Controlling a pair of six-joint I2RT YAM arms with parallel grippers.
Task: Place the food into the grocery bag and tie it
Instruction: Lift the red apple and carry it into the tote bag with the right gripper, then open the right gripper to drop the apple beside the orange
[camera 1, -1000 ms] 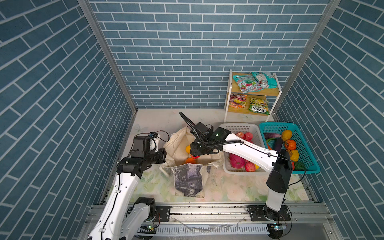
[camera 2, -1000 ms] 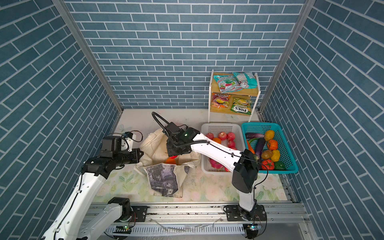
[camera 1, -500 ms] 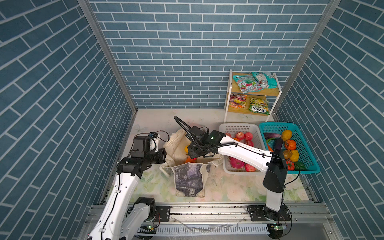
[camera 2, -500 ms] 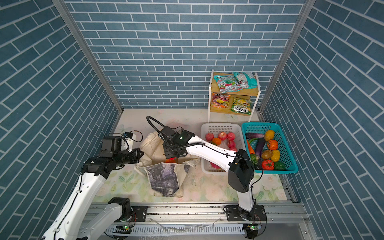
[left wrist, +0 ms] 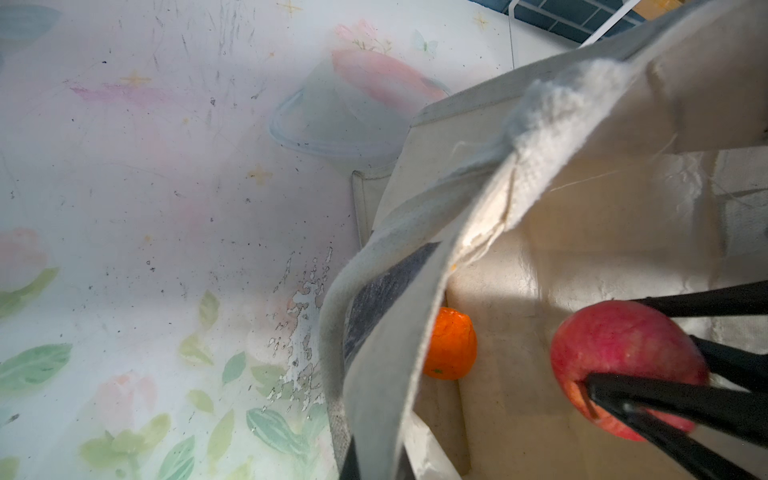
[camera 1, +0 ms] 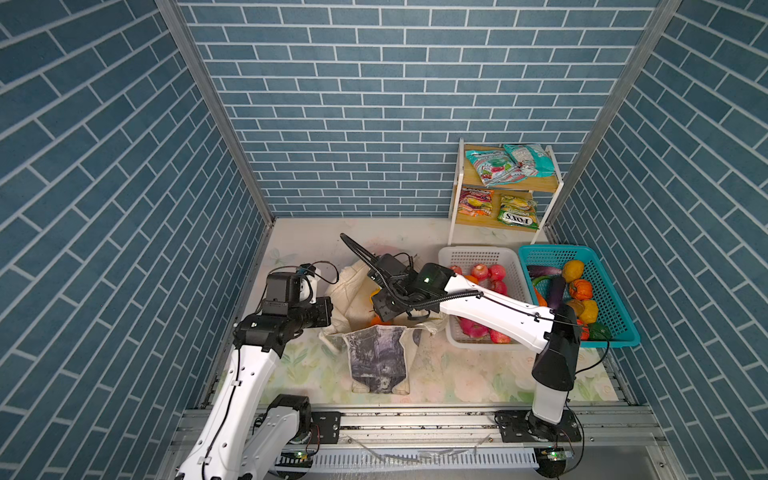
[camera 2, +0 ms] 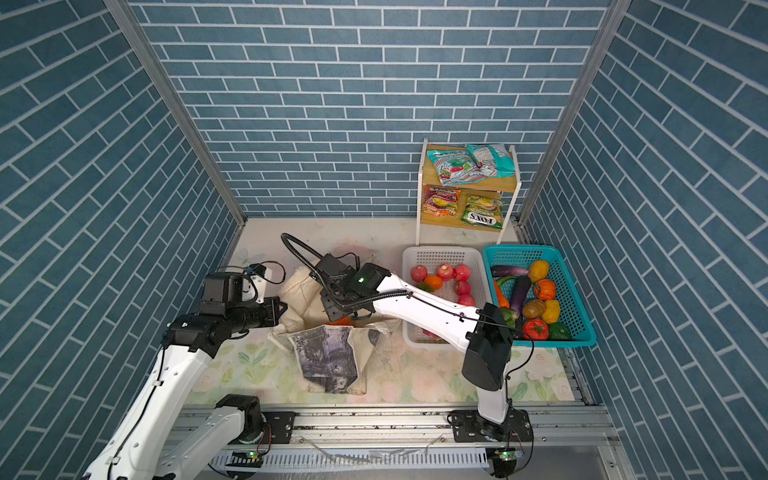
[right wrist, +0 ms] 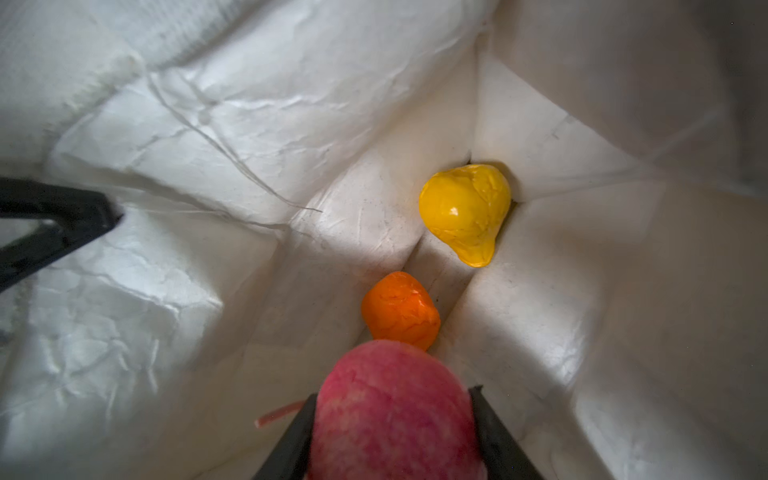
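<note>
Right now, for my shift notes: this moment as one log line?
left gripper: shut on grocery bag rim | right gripper: shut on red apple, inside bag | bag contents: orange, yellow fruit | apple: unreleased

- Both top views are bright, evenly lit from above and sharp; the brick walls splay and bend toward the frame edges.
- Shadows on the mat are faint and soft-edged.
- Left wrist view: the mat looks washed out with a bluish haze; the bag rim near the lens is blurred; a warm light patch falls inside; the apple is fairly sharp.
- Right wrist view: bag lining glares white, corners dim; the yellow fruit carries a small highlight; the apple at the lens is out of focus.
</note>
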